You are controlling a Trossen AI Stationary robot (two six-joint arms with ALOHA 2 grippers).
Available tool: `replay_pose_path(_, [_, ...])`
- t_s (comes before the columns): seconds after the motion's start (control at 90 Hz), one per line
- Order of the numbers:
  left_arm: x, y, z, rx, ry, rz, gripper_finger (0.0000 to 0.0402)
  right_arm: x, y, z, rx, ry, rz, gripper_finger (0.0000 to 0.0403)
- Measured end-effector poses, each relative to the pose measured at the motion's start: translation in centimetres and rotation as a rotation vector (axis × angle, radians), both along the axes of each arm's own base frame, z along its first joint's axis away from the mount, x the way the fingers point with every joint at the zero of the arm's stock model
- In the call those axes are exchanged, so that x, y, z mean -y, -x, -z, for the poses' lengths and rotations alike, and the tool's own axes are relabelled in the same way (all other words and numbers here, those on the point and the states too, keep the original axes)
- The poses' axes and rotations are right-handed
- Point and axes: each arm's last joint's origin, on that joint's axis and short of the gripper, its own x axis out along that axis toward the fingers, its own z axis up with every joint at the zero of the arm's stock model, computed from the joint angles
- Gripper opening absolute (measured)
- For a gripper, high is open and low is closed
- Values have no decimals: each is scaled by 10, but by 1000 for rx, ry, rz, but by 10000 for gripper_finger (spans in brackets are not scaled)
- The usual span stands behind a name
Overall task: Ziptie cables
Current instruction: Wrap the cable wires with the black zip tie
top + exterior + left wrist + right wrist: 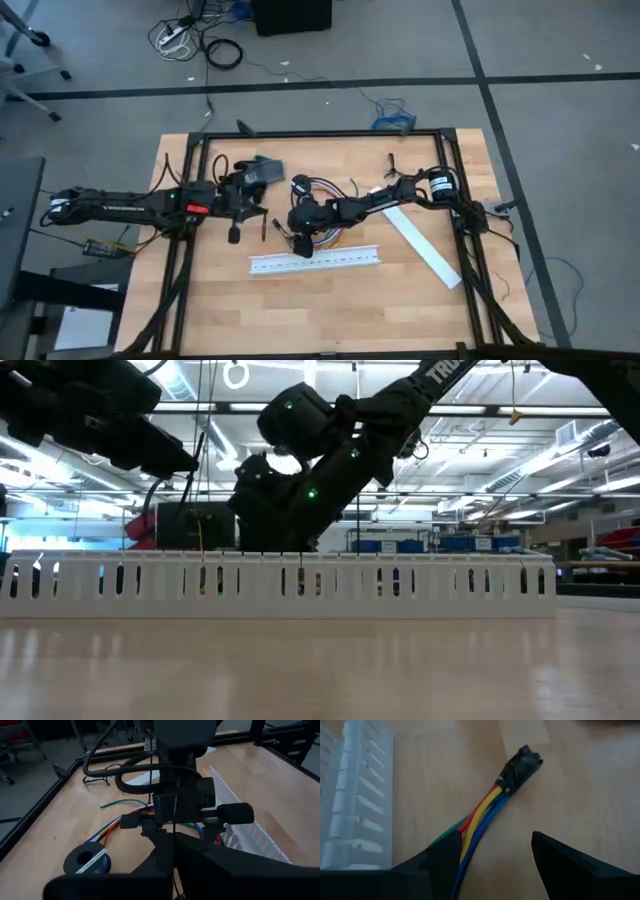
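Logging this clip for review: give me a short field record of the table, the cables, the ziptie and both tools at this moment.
surface: wooden table inside a black frame
cables: coloured bunch, ends bound in black, lying on the wood beside the white slotted channel
ziptie: thin black strap standing up from the left tool
left tool: raised at table's left-centre, shut on the ziptie
right tool: open, low over the cables, fingers either side
other: white flat strip; tape roll
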Motion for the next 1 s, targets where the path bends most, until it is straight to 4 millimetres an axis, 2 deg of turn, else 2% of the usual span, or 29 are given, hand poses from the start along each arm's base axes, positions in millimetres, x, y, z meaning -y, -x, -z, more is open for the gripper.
replay_pose_path(0.144, [0,0,0,0,11,-3,0,-3,3,2,-39,-13,7,229])
replay_pose_path(0.267, [0,0,0,-1,11,-3,0,-13,4,3,-49,-63,-72,220])
replay_pose_path(0.444, [0,0,0,0,11,-3,0,-22,7,4,-75,-36,-71,200])
replay_pose_path(0.589, [0,0,0,1,15,-4,0,-20,10,6,-120,2,-35,147])
replay_pose_path(0.767, [0,0,0,2,20,1,0,-20,10,5,-118,69,-34,25])
replay_pose_path(0.9, [0,0,0,1,21,2,0,-17,8,0,-92,96,-54,16])
replay_pose_path(1.0, [0,0,0,1,20,2,0,-9,9,-12,-82,160,-51,7])
